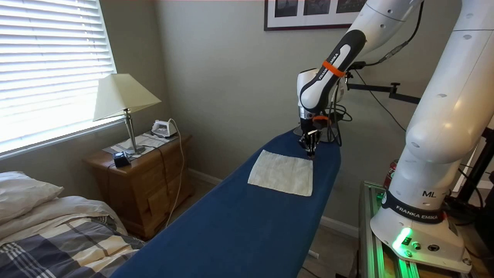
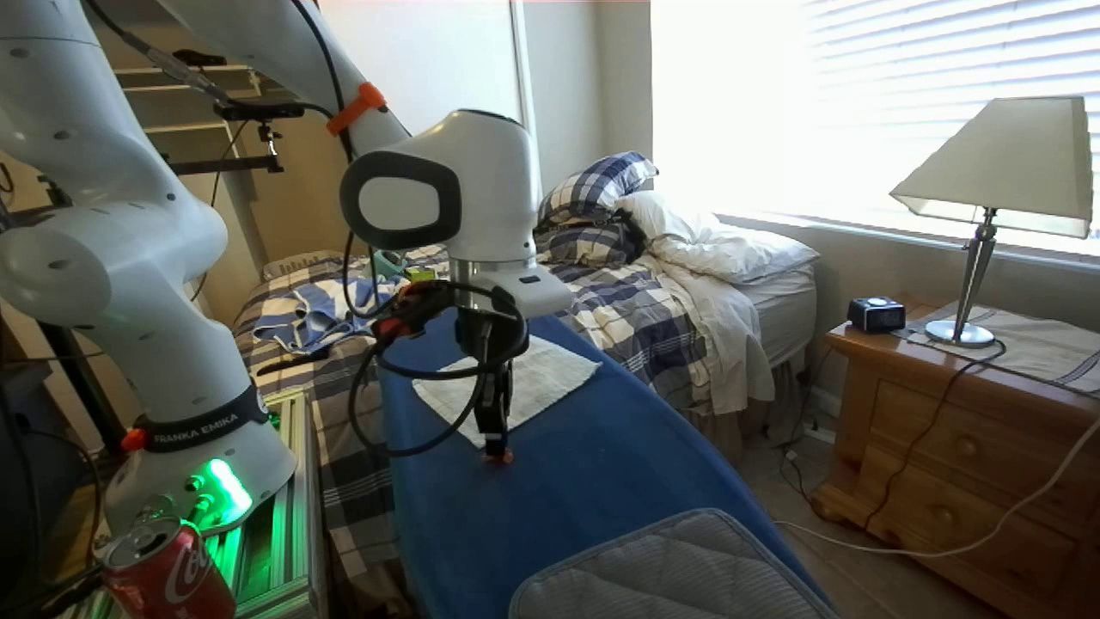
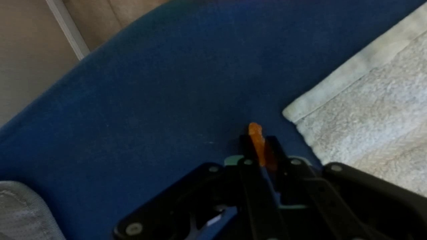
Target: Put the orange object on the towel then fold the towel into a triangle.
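The gripper (image 3: 259,142) was nearly closed, its two dark fingers (image 3: 275,149) pinching the orange object (image 3: 255,131) between them, one end of it sticking out past the tips. The orange object was over the dark blue board (image 3: 150,93), to the left of the towel (image 3: 373,133) in the wrist view, just beside its nearest corner and apart from it. Whether it rested on the board or hung slightly above was hard to tell, the tips being somewhat blurred.

The towel lay flat and spread out on the board, a pale, roughly square cloth with a hemmed edge. In an exterior view the gripper pointed down at the towel's far right corner, and the robot arm (image 1: 436,127) rose from a metal frame (image 1: 369,231) on the right; at the left stood a wooden nightstand (image 1: 131,189) bearing a lamp (image 1: 123,96) and a white iron (image 1: 164,129). In an exterior view a grey quilted pad (image 2: 670,567) lay over the near end of the board, and a red can (image 2: 168,572) stood at the near left.
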{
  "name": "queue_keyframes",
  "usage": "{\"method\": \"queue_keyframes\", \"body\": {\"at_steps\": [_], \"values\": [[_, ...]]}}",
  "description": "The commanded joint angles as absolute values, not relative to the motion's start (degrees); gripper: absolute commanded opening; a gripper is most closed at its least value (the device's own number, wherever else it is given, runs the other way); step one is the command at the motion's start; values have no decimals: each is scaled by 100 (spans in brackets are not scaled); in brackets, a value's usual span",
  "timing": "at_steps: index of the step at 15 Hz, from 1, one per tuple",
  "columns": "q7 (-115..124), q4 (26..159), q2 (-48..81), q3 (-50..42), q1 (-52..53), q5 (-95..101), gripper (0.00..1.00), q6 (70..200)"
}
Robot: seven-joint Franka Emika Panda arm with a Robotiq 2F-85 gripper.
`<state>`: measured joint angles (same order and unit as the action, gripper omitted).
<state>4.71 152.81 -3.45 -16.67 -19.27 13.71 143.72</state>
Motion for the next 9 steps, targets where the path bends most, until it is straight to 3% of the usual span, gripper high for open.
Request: {"method": "queue_keyframes", "body": {"at_steps": [1,9], "values": [[494,15282,-449,-1674,-1915,1512,15,14255],[517,15310,-619,-1591,-1883,1557,14,14237]]}}
